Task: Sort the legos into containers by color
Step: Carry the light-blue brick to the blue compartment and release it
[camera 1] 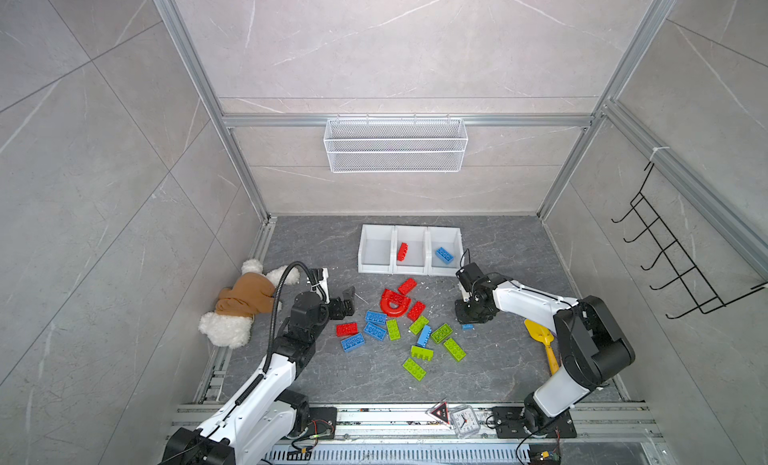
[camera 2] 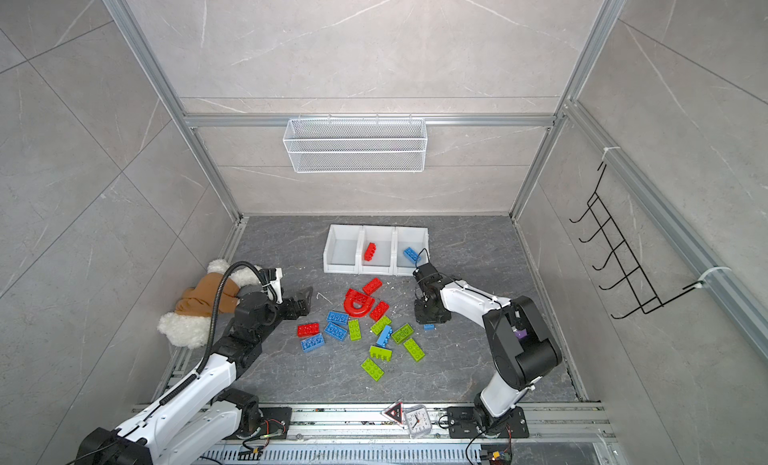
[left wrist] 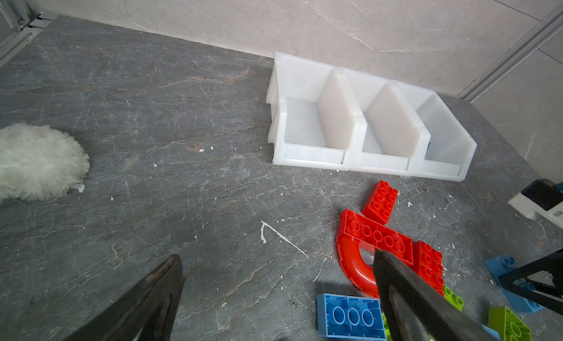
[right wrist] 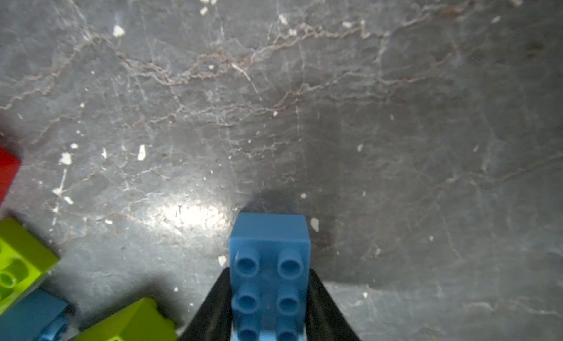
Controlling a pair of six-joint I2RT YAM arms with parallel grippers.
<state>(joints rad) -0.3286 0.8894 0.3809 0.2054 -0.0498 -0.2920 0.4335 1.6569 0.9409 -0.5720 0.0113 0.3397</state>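
Gripped item: small blue brick (right wrist: 269,275), low over grey floor (right wrist: 396,126), just right of loose legos (camera 1: 393,329), in front of containers (camera 1: 409,271). right gripper (right wrist: 269,270) was clamped on brick's two sides. Middle container held red brick (camera 1: 402,251); right one held blue brick (camera 1: 444,255). left gripper (left wrist: 277,255) gaped wide, empty, beside red arch (left wrist: 350,263).

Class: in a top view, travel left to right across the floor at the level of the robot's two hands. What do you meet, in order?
plush toy → left hand → red arch piece → right hand, gripping a blue brick → yellow toy shovel
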